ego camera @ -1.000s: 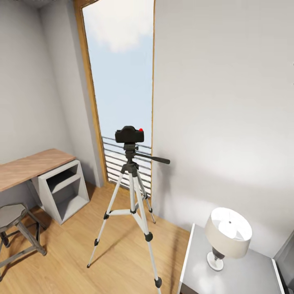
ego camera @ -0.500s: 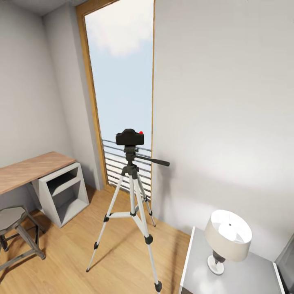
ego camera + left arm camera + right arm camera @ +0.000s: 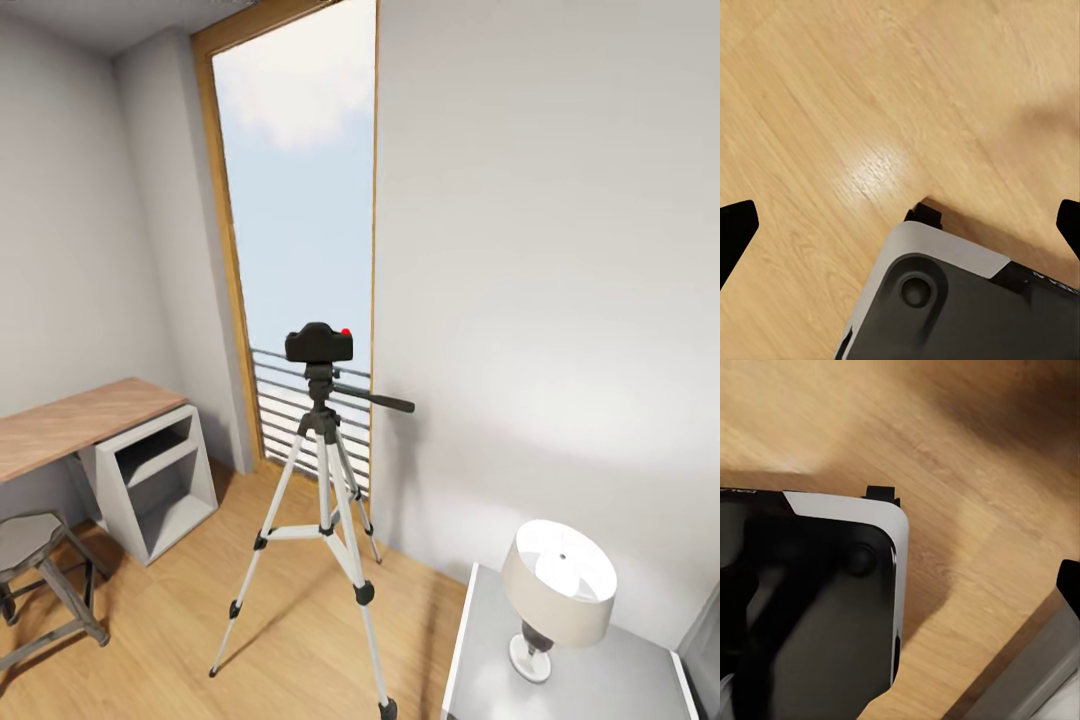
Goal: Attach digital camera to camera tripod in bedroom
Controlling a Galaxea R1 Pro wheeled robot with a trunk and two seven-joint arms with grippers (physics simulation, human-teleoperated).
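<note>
one thing stands out at once: the digital camera (image 3: 319, 343) sits on top of the head of the camera tripod (image 3: 322, 470), level and centred, its red button up. the tripod stands on the wood floor (image 3: 160, 640) of the bedroom, in front of the tall window (image 3: 300, 200), with its three legs spread and its long black handle pointing toward the pale wall at the right. the desk (image 3: 70, 425) and a stool (image 3: 35, 570) lie to the left, well apart from it, and a lamp (image 3: 555, 590) on a grey side table (image 3: 600, 680) is near the right. judged from this, the mounting looks done; whether the camera is truly locked to the head cannot be told from here.

the left gripper (image 3: 900, 225) looks down at the floor and the robot's own base, its dark fingertips (image 3: 735, 232) spread wide at the frame's edges with nothing between them. of the right gripper just one dark tip shows above the floor, so whether it is spread or pressed together cannot be told. little seems left beyond confirming the fit.
</note>
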